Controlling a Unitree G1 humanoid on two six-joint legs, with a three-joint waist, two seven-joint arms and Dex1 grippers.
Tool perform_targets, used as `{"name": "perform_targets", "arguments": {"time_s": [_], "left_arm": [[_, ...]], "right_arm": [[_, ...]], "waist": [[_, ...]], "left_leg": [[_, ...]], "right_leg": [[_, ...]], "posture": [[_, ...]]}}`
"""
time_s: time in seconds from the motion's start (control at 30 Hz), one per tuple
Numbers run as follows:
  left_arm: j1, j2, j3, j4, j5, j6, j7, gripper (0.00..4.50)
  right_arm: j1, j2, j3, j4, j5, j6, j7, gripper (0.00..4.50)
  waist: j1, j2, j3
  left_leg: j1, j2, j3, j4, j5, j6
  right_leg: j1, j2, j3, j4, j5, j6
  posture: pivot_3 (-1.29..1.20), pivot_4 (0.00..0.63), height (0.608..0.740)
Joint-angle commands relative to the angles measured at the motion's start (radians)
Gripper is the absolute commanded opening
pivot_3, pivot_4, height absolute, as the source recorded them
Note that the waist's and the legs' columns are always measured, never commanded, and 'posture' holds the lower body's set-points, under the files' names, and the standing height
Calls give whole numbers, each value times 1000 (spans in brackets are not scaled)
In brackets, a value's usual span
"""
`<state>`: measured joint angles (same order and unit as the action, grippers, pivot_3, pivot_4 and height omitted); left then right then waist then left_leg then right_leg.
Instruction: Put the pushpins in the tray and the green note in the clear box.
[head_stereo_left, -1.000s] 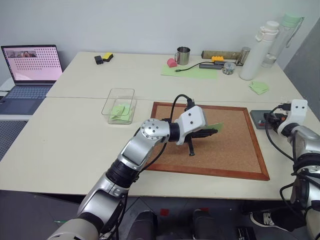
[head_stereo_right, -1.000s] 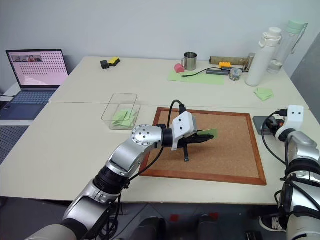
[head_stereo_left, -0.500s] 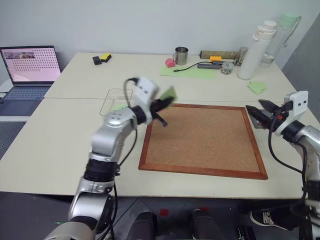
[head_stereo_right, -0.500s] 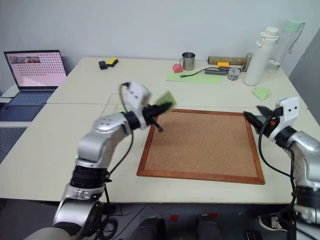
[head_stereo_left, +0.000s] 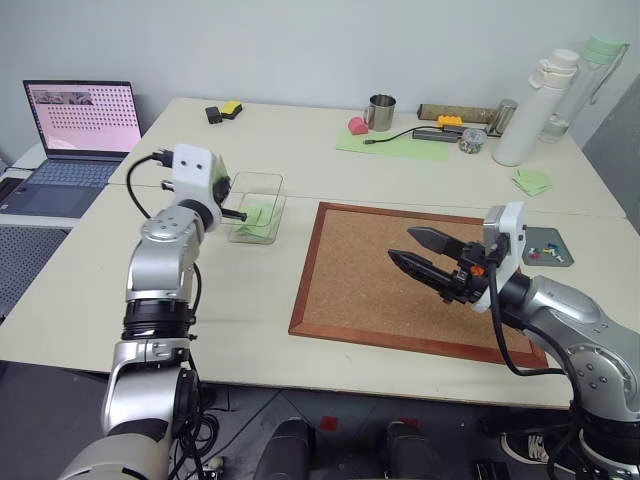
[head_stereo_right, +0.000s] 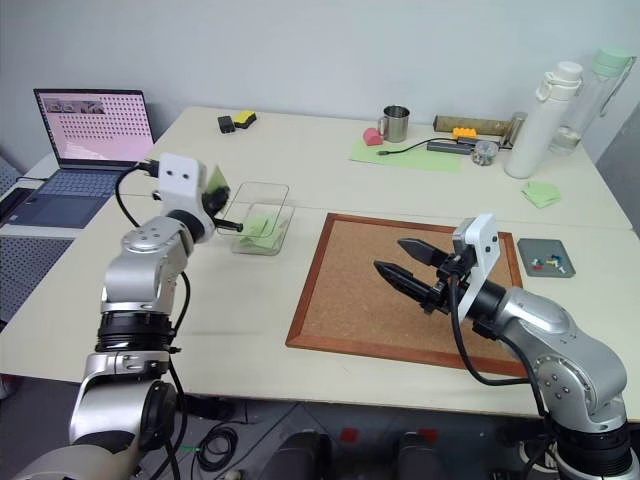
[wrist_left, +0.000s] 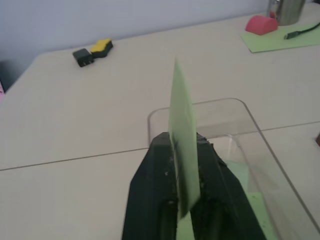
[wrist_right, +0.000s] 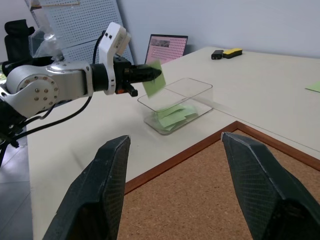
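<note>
We see our left gripper (wrist_right: 150, 76) has swung off the corkboard (head_stereo_left: 372, 262) to the clear box (head_stereo_left: 262, 182), pinching the green note (wrist_left: 182, 140) upright at its near end. Our right gripper (head_stereo_left: 428, 256) hovers spread over the corkboard; pushpins (head_stereo_left: 546, 250) lie in the tray (head_stereo_left: 555, 259).

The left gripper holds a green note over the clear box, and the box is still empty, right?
Not empty. The clear box already has green notes lying in it, as the right wrist view shows. The rest stands: the left gripper holds a green note over it.
</note>
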<state>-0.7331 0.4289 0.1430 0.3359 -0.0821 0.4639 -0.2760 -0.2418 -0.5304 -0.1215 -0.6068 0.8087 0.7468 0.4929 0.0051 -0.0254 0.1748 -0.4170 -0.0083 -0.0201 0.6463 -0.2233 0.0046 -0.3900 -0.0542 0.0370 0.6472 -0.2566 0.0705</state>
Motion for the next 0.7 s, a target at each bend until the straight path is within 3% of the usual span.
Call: {"name": "perform_targets", "arguments": {"time_s": [0.03,0.2,0.3,0.4,0.53,0.7], "left_arm": [[-47,9,5,12,3,-56,0,1334],[-46,13,-15,6,9,-79,-19,2165],[-15,-6,-37,-140,-110,-4,-175,2791],[29,26,-85,-289,-203,107,-324,2791],[140,147,-179,-502,-286,210,-526,2791],[278,244,-183,-600,-323,233,-613,2791]], "right_arm": [[5,-11,-27,-41,-3,-22,-11,3034],[22,-29,-54,-35,-10,-30,-18,3034],[37,-53,-77,-26,-22,-37,-8,3034],[67,-114,-91,-14,-55,-46,34,3034],[146,-208,-134,11,-85,-67,115,3034],[220,-249,-213,25,-69,-59,157,3034]], "waist": [[-3,0,0],[-7,0,0],[-7,0,0],[-6,0,0],[-8,0,0],[-18,1,0]], "left_leg": [[0,0,0,0,0,0],[0,0,0,-1,0,0],[0,0,0,0,0,0],[0,0,1,0,0,0],[0,0,1,-1,0,0],[2,3,2,-1,0,0]], "right_leg": [[0,0,0,0,0,0],[0,0,0,0,0,0],[0,0,0,0,0,0],[0,0,0,0,0,0],[0,0,1,-1,0,-1],[0,1,2,0,-2,-3]], "posture": [[0,150,740],[0,150,740],[0,150,740],[0,150,740],[0,150,740],[0,150,740]]}}
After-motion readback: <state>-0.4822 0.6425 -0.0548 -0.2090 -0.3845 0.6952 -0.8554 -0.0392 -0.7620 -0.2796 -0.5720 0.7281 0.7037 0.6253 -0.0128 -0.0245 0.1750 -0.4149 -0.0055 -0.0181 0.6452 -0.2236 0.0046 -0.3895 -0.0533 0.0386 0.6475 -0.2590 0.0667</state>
